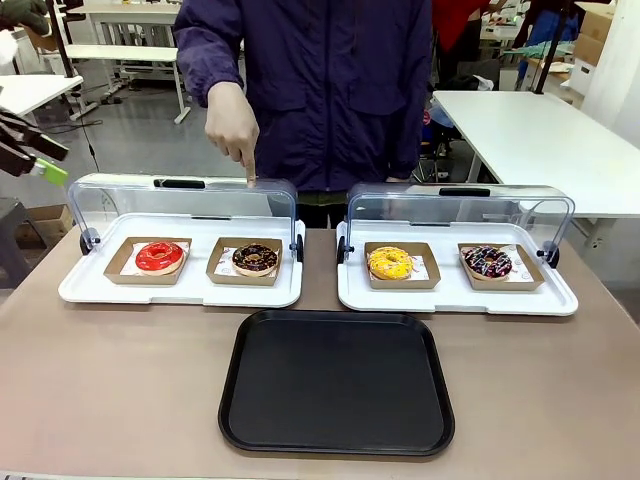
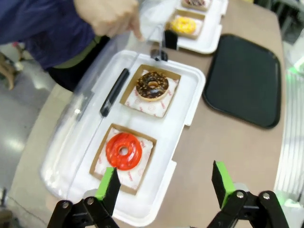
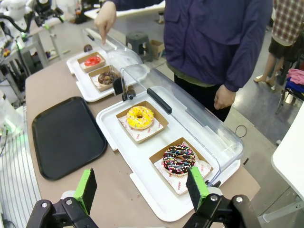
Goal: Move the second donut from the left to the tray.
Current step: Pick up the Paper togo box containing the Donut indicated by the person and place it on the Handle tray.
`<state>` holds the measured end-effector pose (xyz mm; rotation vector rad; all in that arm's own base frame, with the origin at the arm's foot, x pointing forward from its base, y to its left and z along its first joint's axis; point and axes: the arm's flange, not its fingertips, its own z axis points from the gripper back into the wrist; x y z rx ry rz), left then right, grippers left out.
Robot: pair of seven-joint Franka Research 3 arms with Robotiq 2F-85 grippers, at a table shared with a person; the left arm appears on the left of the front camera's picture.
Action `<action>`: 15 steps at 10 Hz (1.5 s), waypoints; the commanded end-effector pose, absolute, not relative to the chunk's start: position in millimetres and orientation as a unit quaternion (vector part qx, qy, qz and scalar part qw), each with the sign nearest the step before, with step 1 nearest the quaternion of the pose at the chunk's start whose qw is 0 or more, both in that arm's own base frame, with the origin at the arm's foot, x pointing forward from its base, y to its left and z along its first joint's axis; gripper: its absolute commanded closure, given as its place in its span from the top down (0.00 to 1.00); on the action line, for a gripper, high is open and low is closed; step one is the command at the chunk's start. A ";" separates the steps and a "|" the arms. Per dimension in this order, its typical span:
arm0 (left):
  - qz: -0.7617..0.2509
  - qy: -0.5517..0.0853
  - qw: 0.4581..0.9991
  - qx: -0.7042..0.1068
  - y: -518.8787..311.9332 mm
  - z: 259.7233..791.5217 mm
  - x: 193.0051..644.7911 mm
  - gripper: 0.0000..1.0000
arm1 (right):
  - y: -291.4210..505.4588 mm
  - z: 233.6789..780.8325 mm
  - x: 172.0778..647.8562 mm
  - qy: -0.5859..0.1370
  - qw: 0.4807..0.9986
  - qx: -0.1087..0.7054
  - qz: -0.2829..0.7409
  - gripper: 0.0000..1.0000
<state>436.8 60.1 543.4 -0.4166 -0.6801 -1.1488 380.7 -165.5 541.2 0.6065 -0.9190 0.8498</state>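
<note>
The second donut from the left is dark chocolate with light specks. It lies in a brown cardboard tray inside the left white tray. The black tray lies bare on the near side of the table. My left gripper hovers open, high above the left white tray's outer end, nearer the red donut. My right gripper is open out past the right white tray's outer end. A person's hand points down over the lid behind the chocolate donut.
Two white trays stand with their clear lids raised at the back. A red donut, a yellow donut and a sprinkled dark donut sit in cardboard trays. The person stands at the far edge.
</note>
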 end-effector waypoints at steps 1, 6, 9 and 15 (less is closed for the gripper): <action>-0.597 -0.256 0.742 -0.164 25.5 552.7 456.2 1.00 | -166.3 541.4 381.9 -0.429 0.761 0.275 0.401 1.00; -0.731 -0.117 0.669 -0.071 -101.2 488.1 458.2 1.00 | -166.3 541.4 381.9 -0.429 0.761 0.275 0.401 1.00; -0.736 -0.133 0.663 -0.013 -139.6 433.3 472.2 1.00 | -166.3 541.4 381.9 -0.429 0.761 0.275 0.401 1.00; -0.729 -0.138 0.671 -0.017 -150.9 396.9 490.6 1.00 | -166.3 541.4 381.9 -0.429 0.761 0.275 0.401 1.00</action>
